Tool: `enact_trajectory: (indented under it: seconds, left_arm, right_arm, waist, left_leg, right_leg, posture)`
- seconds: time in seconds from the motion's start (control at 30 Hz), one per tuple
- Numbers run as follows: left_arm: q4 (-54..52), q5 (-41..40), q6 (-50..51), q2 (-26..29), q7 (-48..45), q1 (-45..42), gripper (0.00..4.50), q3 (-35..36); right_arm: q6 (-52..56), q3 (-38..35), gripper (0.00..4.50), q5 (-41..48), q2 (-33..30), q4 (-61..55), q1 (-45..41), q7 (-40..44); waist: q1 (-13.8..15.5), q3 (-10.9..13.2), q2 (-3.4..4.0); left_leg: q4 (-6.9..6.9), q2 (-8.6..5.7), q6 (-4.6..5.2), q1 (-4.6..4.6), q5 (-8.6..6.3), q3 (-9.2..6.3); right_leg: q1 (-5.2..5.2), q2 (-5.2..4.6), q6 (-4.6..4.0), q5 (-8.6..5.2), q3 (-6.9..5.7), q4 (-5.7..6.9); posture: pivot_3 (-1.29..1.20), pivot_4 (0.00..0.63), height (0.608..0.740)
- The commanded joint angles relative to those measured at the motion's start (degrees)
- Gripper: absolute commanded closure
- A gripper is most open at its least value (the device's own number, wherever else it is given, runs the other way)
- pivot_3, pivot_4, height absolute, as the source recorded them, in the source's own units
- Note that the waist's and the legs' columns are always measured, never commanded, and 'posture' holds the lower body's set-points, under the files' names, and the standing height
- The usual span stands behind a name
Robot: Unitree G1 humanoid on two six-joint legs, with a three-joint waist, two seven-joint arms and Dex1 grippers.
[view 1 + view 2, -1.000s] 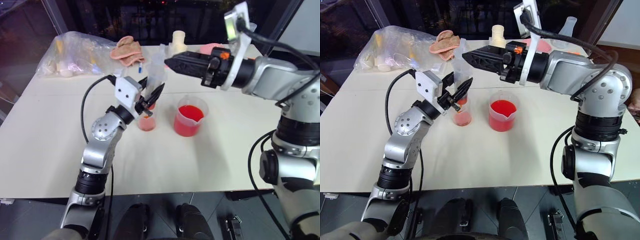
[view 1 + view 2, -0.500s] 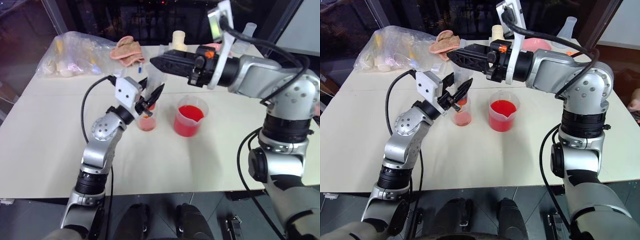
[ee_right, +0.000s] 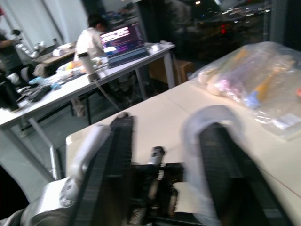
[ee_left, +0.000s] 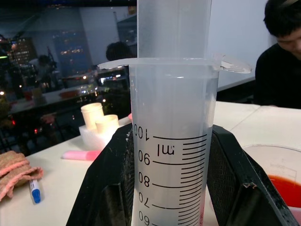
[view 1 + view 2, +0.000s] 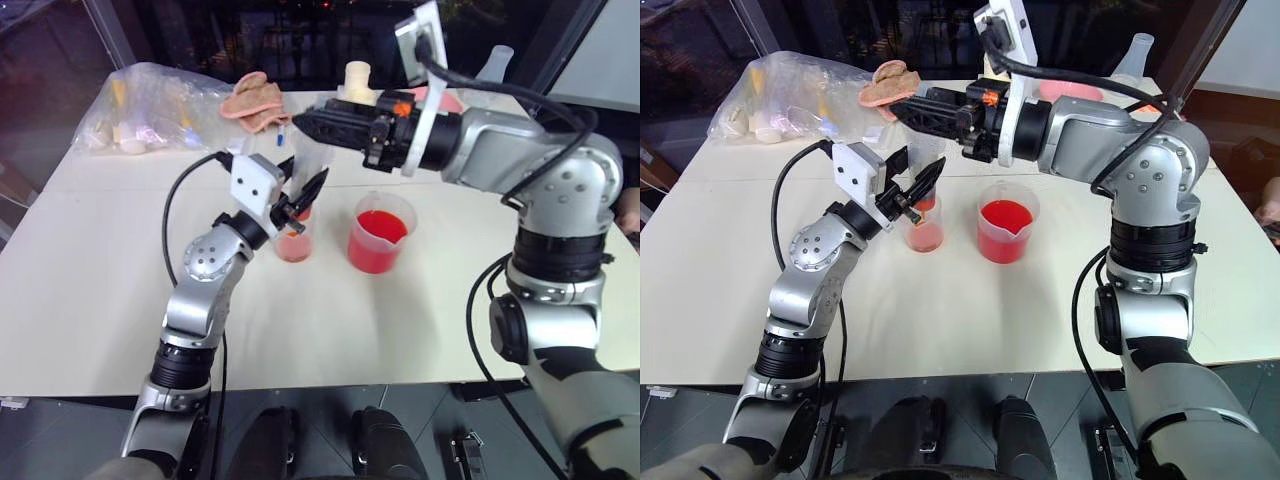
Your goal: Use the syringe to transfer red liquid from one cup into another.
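Observation:
The syringe (image 5: 312,158) stands upright, and my left gripper (image 5: 303,182) is shut on its clear barrel (image 4: 171,141) at the printed marks. Its lower end sits in the smaller cup (image 5: 295,243), which holds a little red liquid. The wider spouted beaker (image 5: 380,240) stands just right of it, about half full of red liquid (image 5: 377,255). My right gripper (image 5: 306,121) lies level and points left, at the top of the plunger. In the right wrist view its fingers (image 3: 117,155) stand apart, with the plunger's pale, blurred top beside one of them.
A clear plastic bag (image 5: 150,115) of small items lies at the back left, a pink cloth (image 5: 255,98) and a cream bottle (image 5: 358,78) behind the syringe, a clear flask (image 5: 497,60) at the back right. A person (image 4: 282,47) sits beyond the table.
My right gripper has moved left, up to the top of the syringe's plunger. The left gripper, syringe and both cups have stayed put.

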Motion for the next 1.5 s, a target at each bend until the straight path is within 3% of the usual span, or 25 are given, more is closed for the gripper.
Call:
enact_trajectory:
  seconds: [0.03,0.7,1.5]
  left_arm:
    - [-2.8,-0.7,-0.3,-0.4,0.3,-0.4,2.96,0.1]
    - [-5.8,-1.4,1.8,-0.1,1.5,-1.0,2.96,0.4]
    - [-9.5,-1.2,4.1,0.6,2.8,-0.2,2.96,0.8]
  right_arm:
    - [-0.3,0.8,4.36,-0.2,1.2,-0.9,-1.7,2.3]
    - [2.6,2.4,4.45,-3.6,3.9,1.5,-2.4,6.1]
    - [2.8,4.6,4.45,-9.0,6.7,3.4,2.9,10.3]
  waist:
    - [0.0,0.0,0.0]
    - [-0.2,0.0,0.01]
    - [-0.4,0.0,0.01]
  left_leg:
    - [0.0,0.0,0.0,0.0,0.0,0.0]
    - [-0.04,0.0,-0.01,0.0,0.0,0.0]
    - [-0.07,0.0,-0.01,0.0,0.0,0.0]
  right_leg:
    - [0.0,0.0,0.0,0.0,0.0,0.0]
    - [-0.02,0.0,0.0,0.0,0.0,0.0]
    - [-0.04,0.0,0.0,0.0,0.0,0.0]
  posture:
    - [0.0,0.15,0.74]
    - [0.0,0.15,0.74]
    - [0.0,0.15,0.74]
